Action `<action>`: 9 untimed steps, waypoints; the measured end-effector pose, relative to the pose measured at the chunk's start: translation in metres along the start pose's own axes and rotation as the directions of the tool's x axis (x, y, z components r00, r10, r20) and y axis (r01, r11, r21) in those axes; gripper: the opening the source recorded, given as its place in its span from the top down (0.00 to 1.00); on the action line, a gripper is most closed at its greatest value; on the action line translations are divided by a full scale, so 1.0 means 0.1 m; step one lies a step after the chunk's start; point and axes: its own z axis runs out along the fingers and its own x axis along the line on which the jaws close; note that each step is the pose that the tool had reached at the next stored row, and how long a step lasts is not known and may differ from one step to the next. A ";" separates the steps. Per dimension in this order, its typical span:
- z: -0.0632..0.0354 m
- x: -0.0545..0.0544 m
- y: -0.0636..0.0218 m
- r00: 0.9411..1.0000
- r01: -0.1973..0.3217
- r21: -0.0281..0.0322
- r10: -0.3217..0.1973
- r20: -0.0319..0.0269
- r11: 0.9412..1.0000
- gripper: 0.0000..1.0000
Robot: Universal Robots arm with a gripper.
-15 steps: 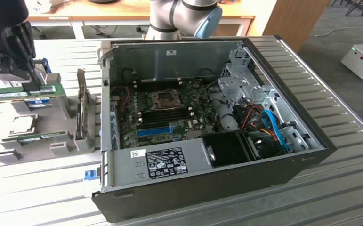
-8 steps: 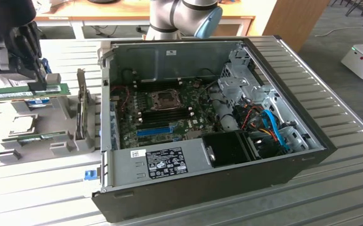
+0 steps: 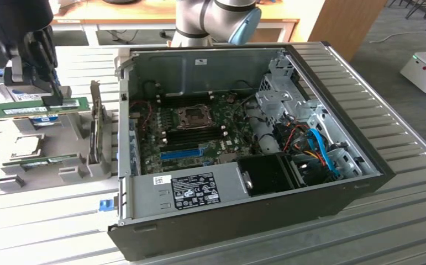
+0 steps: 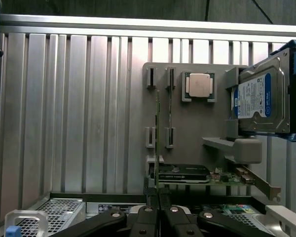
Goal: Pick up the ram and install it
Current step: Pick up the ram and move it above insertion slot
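Nearest the wrist camera, we found the tool [image 4: 160, 217] clenched, its two fingers pressed together on the upper edge of the ram [image 4: 158, 148]. The ram stood on edge directly beneath the tool, gripped between the fingers, and we noted no offset between the two. In the exterior view its long axis ran about level from that view's left to its right, with the labelled face toward that camera.

Below it lay the grey holder [image 4: 217, 123], where a second stick [image 4: 169, 113] sat in its slots. We could not tell whether the held ram had cleared its own slots.

Farther off, toward the exterior view's right, the open computer case [image 3: 235, 232] stood on the bench [image 3: 389, 127] beside the holder. Its black memory slots [image 3: 190, 131] ran, in our judgement, roughly parallel to the ram's long axis.
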 end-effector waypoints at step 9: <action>-0.005 0.00 -0.110 1.000 0.000 0.000 0.000 0.000 1.000 0.88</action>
